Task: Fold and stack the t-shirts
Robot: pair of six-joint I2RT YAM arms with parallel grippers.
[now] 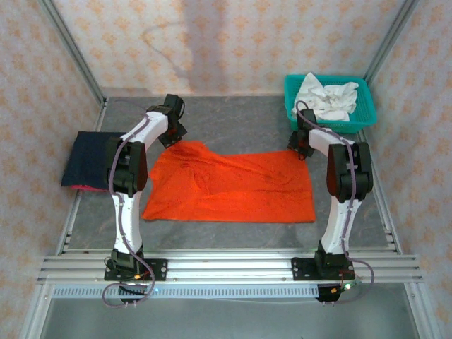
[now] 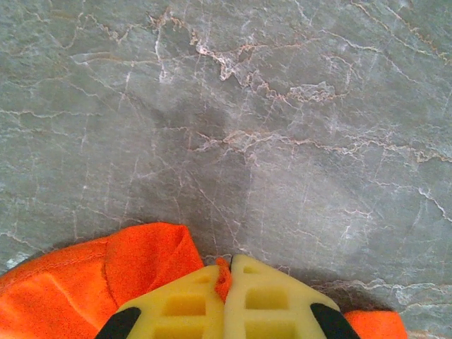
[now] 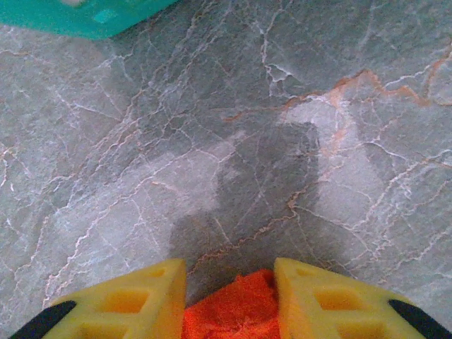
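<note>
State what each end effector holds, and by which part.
Left end effector: shut on the bright orange-red cloth t-shirt, pinching its far edge. Right end effector: jaws apart astride the shirt's far edge, not yet clamped.

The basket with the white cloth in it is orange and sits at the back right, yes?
No: the basket is teal, not orange, as the top external view shows. It does hold white cloth and sits at the back right.

The right pincer [image 3: 227, 274] holds its yellow fingers [image 3: 145, 296] apart over the grey worktop [image 3: 212, 141], with the orange-red t-shirt [image 3: 233, 311] between them. A teal basket [image 3: 85, 14] is beyond.
</note>
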